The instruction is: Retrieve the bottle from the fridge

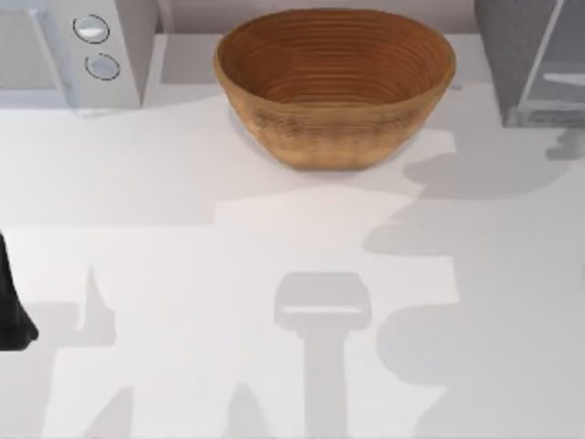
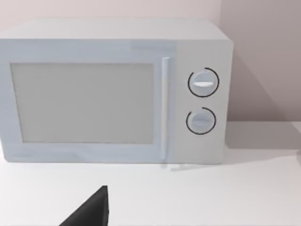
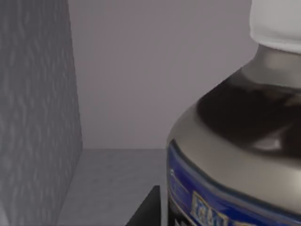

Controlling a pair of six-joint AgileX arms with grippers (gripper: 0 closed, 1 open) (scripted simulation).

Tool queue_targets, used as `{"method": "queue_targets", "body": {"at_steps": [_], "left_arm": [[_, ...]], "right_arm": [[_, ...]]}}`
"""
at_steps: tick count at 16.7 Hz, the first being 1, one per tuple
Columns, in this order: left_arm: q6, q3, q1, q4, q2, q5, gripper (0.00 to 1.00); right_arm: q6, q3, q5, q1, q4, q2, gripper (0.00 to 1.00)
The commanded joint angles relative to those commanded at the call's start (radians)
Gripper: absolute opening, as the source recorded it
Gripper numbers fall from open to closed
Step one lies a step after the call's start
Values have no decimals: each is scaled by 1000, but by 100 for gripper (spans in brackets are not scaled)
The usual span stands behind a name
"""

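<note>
The bottle (image 3: 235, 155) stands upright inside the fridge (image 1: 526, 55), seen very close in the right wrist view: a white cap on top, a pale grey shoulder with a dark band below the neck, and a blue label lower down. Beside it rises the speckled dark grey inner wall of the fridge, with a plain pale back wall behind and a grey floor under it. A dark tip of the right hand (image 3: 148, 209) shows just beside the bottle's base, but whether that hand is open or closed, or touches the bottle, cannot be told. In the top view the fridge sits at the back right corner of the table (image 1: 183, 256), its paler glassy door panel (image 1: 558, 78) angled out toward the table's right edge. A large brown woven bowl (image 1: 334, 82) rests at the middle of the back edge, well apart from the fridge. A light grey appliance (image 2: 113, 92) with two round knobs (image 2: 203, 101) and a shut door occupies the back left corner. The left arm (image 1: 11, 306) is at the table's left edge, and a dark tip of the left hand (image 2: 91, 209) shows in the left wrist view, facing the appliance; how far that hand is open cannot be told.
</note>
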Motion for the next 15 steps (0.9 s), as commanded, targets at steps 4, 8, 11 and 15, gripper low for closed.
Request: {"method": "queue_targets", "body": {"at_steps": [4, 8, 11, 15], "left_arm": [[0, 0, 0, 0, 0, 0, 100], [0, 0, 0, 0, 0, 0, 100], [0, 0, 0, 0, 0, 0, 100], [0, 0, 0, 0, 0, 0, 100]], "right_arm": [[-5, -96, 26, 27, -118, -221, 0], [-10, -227, 61, 65, -279, -513, 0], [-12, -341, 90, 99, -418, -767, 0], [-14, -496, 131, 145, -609, -1117, 0]]}}
